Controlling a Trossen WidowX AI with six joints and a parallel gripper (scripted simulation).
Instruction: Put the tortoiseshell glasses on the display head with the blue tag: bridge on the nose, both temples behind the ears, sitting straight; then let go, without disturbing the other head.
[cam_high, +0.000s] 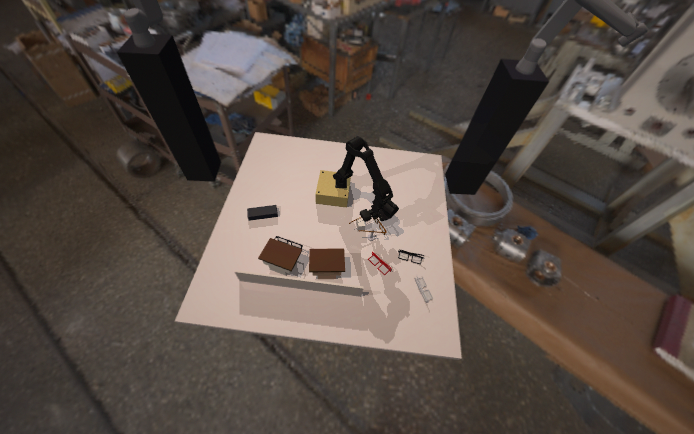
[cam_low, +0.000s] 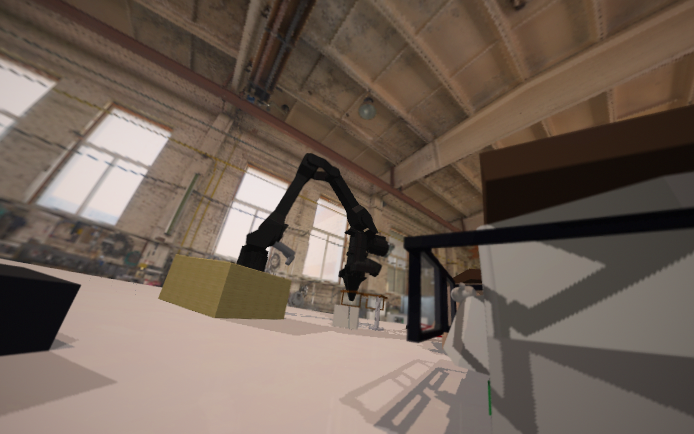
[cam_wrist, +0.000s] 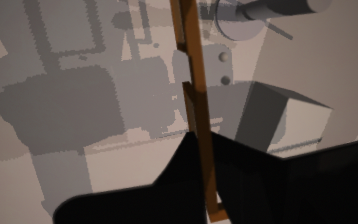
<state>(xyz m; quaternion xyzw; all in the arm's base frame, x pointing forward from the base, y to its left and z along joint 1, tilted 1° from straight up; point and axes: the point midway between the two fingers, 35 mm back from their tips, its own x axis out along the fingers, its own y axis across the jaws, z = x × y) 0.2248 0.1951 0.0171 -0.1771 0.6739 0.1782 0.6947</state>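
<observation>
My gripper (cam_low: 351, 296) (cam_wrist: 197, 138) is shut on the tortoiseshell glasses (cam_high: 382, 227) (cam_low: 376, 295) (cam_wrist: 199, 95). It points down and holds them low above the table, over a small white block, away from both heads. In the wrist view the brown frame runs up from between the black fingertips. The left brown-topped head (cam_high: 280, 253) wears dark glasses; it stands close in the exterior view with a green tag (cam_low: 489, 397). The other brown-topped head (cam_high: 326, 259) stands beside it, with no glasses visible on it. No blue tag can be made out.
The white block (cam_low: 345, 316) (cam_wrist: 302, 122) and a small post stand (cam_high: 372, 236) (cam_low: 377, 315) are near the held glasses. Red glasses (cam_high: 375, 258), black glasses (cam_high: 410, 257) and pale glasses lie to the right. A thin upright panel (cam_high: 301, 284) stands before the heads. A dark box (cam_high: 262, 212) lies left.
</observation>
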